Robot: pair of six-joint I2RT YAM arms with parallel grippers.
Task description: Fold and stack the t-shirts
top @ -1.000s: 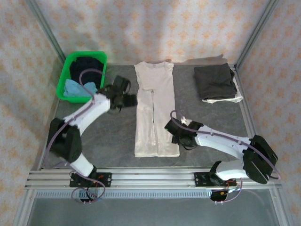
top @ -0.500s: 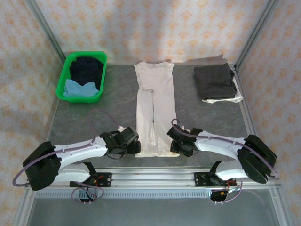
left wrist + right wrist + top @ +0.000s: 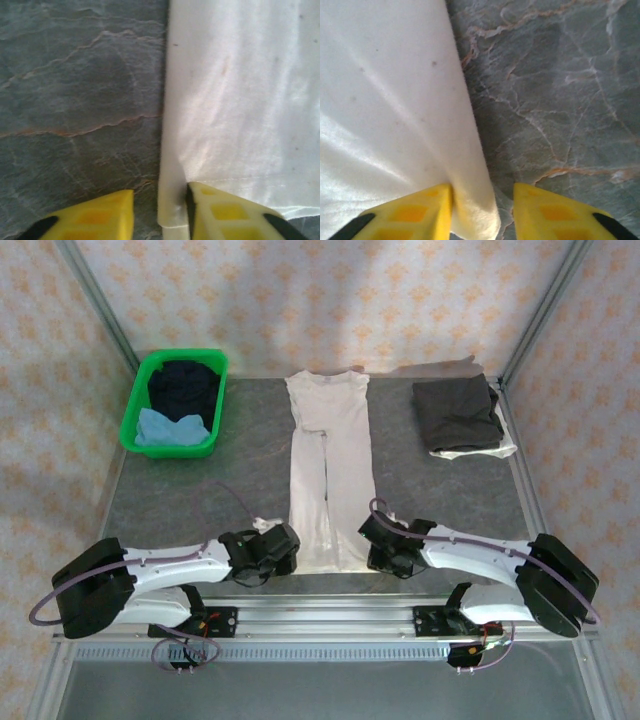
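From above, the off-white t-shirt [image 3: 325, 470] lies folded into a long strip mid-table [image 3: 200, 500]. The left end effector [image 3: 283, 545] sits at its near-left corner, the right end effector [image 3: 375, 552] at its near-right corner. A folded dark grey t-shirt [image 3: 457, 412] rests far right.

In the left wrist view, the yellow fingers [image 3: 95, 220] are spread, straddling the shirt's left edge.

In the right wrist view, the fingers [image 3: 555, 215] are likewise spread around the right edge.

Soft, even light from above, with a brighter patch on the back wall [image 3: 350, 310]. Shadows are faint. Wrist views blur toward the bottom edge; the shirt [image 3: 240, 100] glares there.
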